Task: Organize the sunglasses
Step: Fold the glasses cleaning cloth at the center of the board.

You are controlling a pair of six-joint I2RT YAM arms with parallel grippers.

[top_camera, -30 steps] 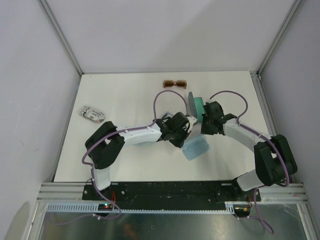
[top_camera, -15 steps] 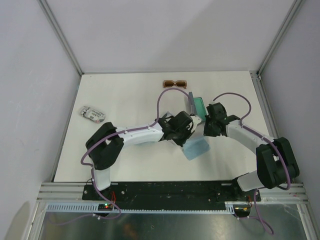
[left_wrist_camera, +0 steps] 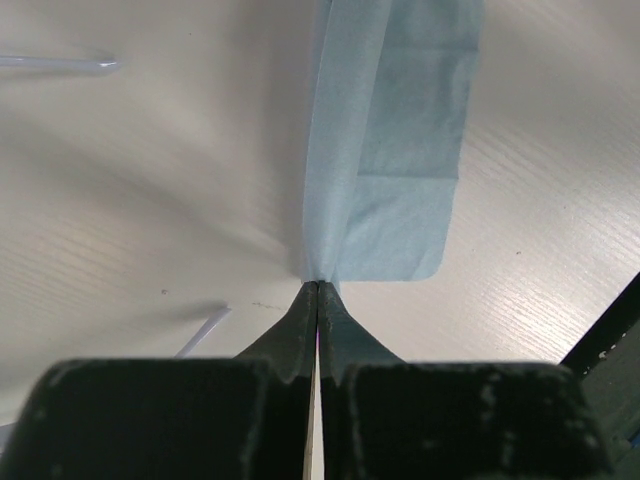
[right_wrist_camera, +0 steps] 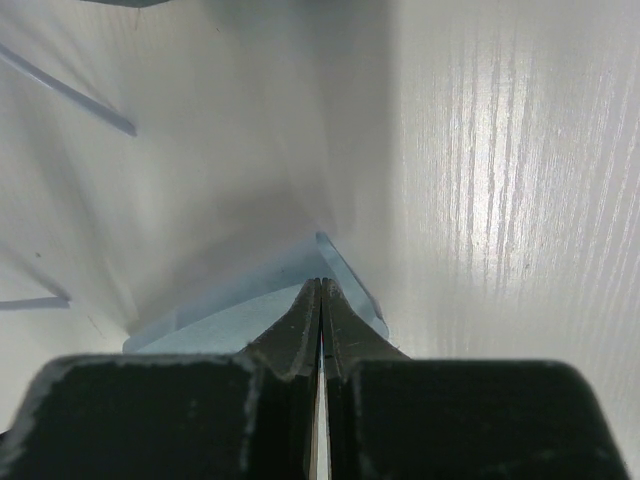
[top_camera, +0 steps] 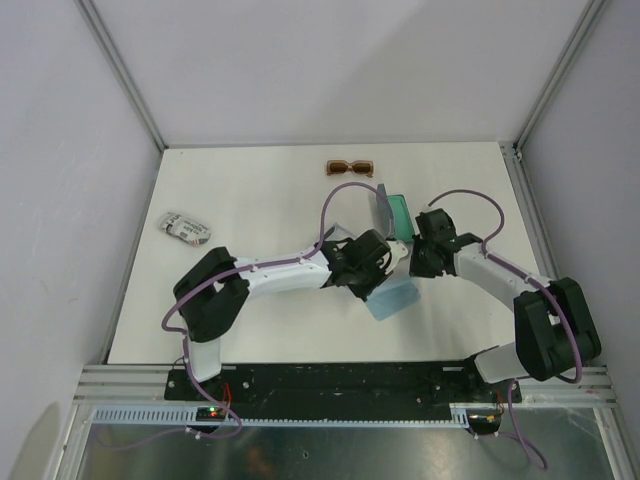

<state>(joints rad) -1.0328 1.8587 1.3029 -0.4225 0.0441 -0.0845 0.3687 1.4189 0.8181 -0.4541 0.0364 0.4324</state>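
Observation:
The brown-amber sunglasses (top_camera: 349, 167) lie at the back of the table. The white-framed sunglasses (top_camera: 186, 228) lie at the far left. Both grippers are away from them, at a light blue folded cloth (top_camera: 392, 297) in the middle. My left gripper (top_camera: 372, 274) is shut on the cloth's left edge; in the left wrist view the cloth (left_wrist_camera: 395, 150) stretches away from the closed tips (left_wrist_camera: 317, 285). My right gripper (top_camera: 413, 264) is shut on the cloth's far corner, and the cloth (right_wrist_camera: 225, 322) shows at its tips (right_wrist_camera: 321, 283).
An open grey-blue case (top_camera: 387, 210) with a green lining stands just behind the two grippers. A thin clear plastic piece (top_camera: 336, 231) lies by the left wrist. White walls close in the table at the back and sides.
My left gripper has barely moved, still shut on the cloth's edge. The right gripper has edged a little to the right. Both pairs of sunglasses have stayed put.

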